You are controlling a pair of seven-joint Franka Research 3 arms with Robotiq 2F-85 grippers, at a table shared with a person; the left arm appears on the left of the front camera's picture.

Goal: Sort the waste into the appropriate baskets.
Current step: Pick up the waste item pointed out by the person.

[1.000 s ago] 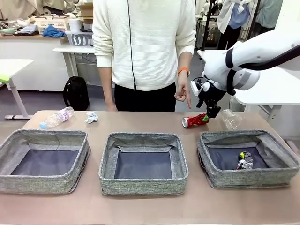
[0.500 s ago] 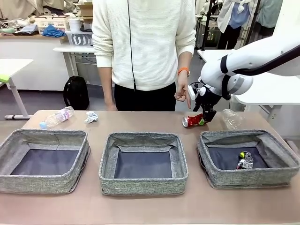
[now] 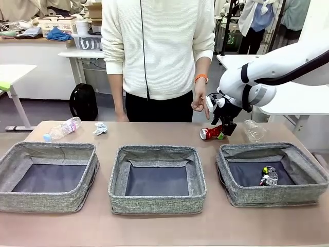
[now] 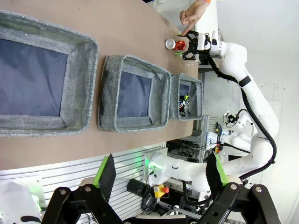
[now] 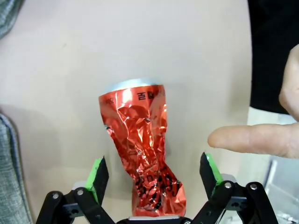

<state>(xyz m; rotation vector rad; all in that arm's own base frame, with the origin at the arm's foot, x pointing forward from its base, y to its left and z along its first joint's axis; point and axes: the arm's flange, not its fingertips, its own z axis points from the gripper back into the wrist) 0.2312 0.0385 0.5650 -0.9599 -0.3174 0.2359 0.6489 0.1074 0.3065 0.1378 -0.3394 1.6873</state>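
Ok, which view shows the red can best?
Right wrist view: the crushed red can lies close up between the right gripper's open jaws. Front view shows it small; left wrist view, tiny and distant.

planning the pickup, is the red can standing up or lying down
Lying on its side and crushed: the red can rests lengthwise on the table, between the open fingers.

Three baskets (image 3: 157, 205); two cans, a red can (image 3: 211, 134) and a silver-black can (image 3: 267, 176); two bottles (image 3: 62, 128); one wad (image 3: 100, 128).
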